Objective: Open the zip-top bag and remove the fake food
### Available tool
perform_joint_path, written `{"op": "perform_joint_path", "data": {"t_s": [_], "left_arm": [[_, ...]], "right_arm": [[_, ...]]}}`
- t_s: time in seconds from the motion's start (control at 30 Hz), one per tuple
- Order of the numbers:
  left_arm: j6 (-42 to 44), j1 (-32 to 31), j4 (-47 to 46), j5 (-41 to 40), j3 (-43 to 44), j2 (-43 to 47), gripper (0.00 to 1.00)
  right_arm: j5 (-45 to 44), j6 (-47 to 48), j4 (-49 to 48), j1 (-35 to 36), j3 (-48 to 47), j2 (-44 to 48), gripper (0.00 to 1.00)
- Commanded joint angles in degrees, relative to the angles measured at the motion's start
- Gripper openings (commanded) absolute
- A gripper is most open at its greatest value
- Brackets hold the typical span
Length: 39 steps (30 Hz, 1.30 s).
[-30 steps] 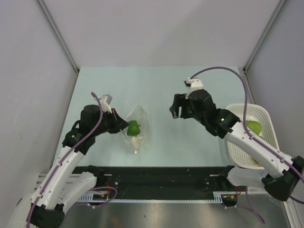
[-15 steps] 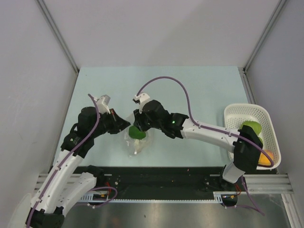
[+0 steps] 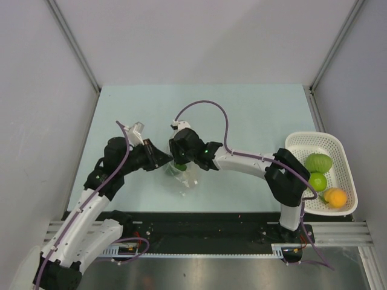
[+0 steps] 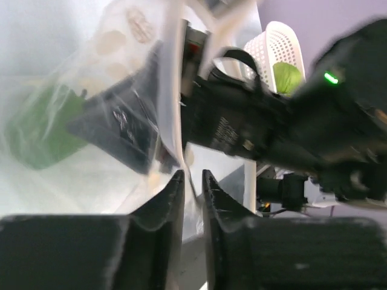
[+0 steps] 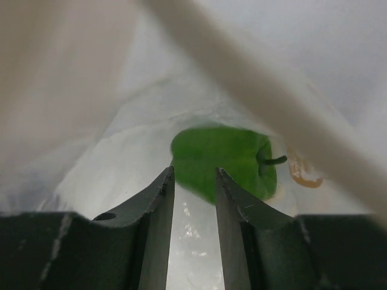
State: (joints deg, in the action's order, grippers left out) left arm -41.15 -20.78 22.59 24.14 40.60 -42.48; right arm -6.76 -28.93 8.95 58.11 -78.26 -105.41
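Over pale-blue table, left claw pinches zip-top bag; print unreadable.

Clear crinkly plastic bag, glossy green fruit (matt black fingers)

The zip-top bag is clear, the fruit inside it green. The table is pale teal, the basket white mesh.

No wording, number or brand can be read anywhere. Small white markings sit on the black wrist housing of the right arm, too blurred to make out. An orange mark on the clear, crinkly plastic zip-top bag, at four o'clock in the right wrist view, is equally illegible.
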Motion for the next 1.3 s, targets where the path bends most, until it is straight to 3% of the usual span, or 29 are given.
{"op": "perform_joint_path", "data": {"t_s": [0.0,0.03,0.17,0.2,0.27,0.33,0.47,0.57,0.63,0.8,1.0,1.13,1.27], "left_arm": [[0.53,-0.58,-2.29,1.53,1.58,0.29,0.34],[0.98,-0.58,-1.24,0.91,2.63,0.47,0.45],[4.40,-0.49,5.78,-5.84,7.12,-0.06,0.50],[4.67,-0.23,7.54,-8.73,7.91,-0.58,0.49],[4.58,0.29,13.43,-15.86,9.23,-2.16,0.34],[4.32,1.26,14.76,-18.77,7.58,-6.02,0.26],[1.78,3.02,9.32,-14.21,2.83,-13.23,0.22],[0.54,3.02,8.61,-17.18,-0.60,-15.00,0.28],[0.10,3.02,6.43,-17.46,-3.84,-14.22,0.35],[-2.18,2.93,-0.69,-10.28,-8.60,-17.54,0.33],[-0.43,2.76,-4.75,-10.07,-8.26,-22.82,0.33],[1.24,2.67,-2.03,-10.95,-6.32,-21.78,0.43],[1.86,2.67,2.27,-10.78,-6.76,-16.77,0.54]], "right_arm": [[1.22,-2.37,-3.58,-2.03,-2.07,-3.22,0.38],[1.92,-1.32,-3.94,-2.12,-2.07,-3.66,0.39],[3.51,0.18,-4.12,-2.73,-1.72,-4.11,0.44],[3.77,0.27,-3.94,-3.17,-1.37,-4.02,0.49],[6.14,0.28,-3.33,-3.79,-1.02,-4.02,0.52],[8.15,0.54,-2.10,-4.40,-0.50,-3.58,0.57],[9.05,2.82,-0.26,-4.23,1.26,-1.83,0.77],[9.05,3.97,0.63,-4.14,2.05,-1.47,0.85],[10.01,4.58,0.80,-4.32,2.41,-1.47,0.86],[14.93,5.02,-0.60,-4.14,3.20,-2.43,0.88],[16.69,4.49,-3.58,-4.05,3.55,-6.03,0.88],[17.14,4.58,-7.19,-4.40,3.55,-8.06,0.86],[18.01,4.58,-7.55,-4.93,3.46,-9.11,0.78]]}}
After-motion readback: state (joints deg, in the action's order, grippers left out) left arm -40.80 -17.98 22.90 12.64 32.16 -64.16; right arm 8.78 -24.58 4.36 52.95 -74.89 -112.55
